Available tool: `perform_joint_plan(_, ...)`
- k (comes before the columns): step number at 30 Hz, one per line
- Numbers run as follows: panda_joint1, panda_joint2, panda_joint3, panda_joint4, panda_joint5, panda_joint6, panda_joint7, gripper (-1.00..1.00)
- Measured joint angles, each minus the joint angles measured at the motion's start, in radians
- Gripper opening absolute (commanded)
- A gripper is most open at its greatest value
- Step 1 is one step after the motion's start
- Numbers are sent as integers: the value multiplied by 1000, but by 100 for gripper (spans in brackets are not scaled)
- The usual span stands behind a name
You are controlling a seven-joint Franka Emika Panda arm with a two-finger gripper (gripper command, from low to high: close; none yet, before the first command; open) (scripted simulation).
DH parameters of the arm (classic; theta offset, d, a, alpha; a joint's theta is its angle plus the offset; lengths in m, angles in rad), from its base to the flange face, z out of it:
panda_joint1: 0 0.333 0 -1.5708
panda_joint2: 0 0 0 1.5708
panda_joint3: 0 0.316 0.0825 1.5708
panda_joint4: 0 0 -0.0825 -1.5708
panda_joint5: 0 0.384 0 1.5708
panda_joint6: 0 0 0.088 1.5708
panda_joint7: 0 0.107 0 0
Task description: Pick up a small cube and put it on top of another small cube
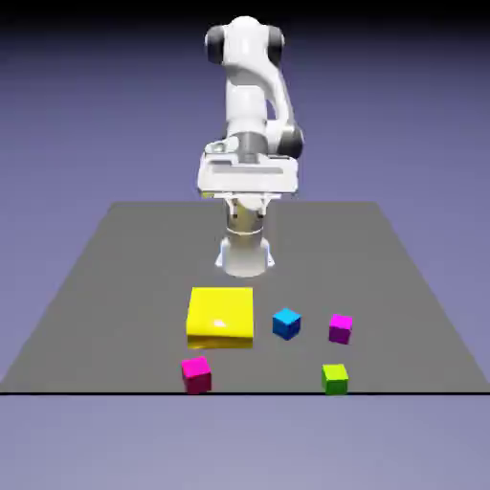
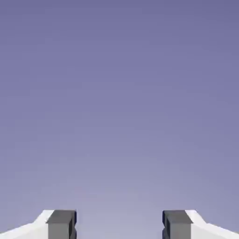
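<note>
While the lime-green cube (image 1: 335, 380) sits at the table's (image 1: 144, 278) front edge, right of the middle in the exterior view — probably light, stiff, best pinched mid-height on opposite sides — the pincer (image 2: 119, 225) stands wide, nothing between.

Lime and blue cubes sit apart on tabletop

A small lime-green cube (image 1: 335, 380) rests flat near the table's front edge, toward the exterior view's right, while a small bright blue cube (image 1: 286, 323) sits farther back and to the left, one corner angled forward.
</note>
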State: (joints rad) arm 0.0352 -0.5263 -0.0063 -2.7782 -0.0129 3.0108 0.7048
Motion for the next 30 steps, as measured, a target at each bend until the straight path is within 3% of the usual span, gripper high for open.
perform_joint_plan(30,553,1043,-150,758,-307,-624,-865,0)
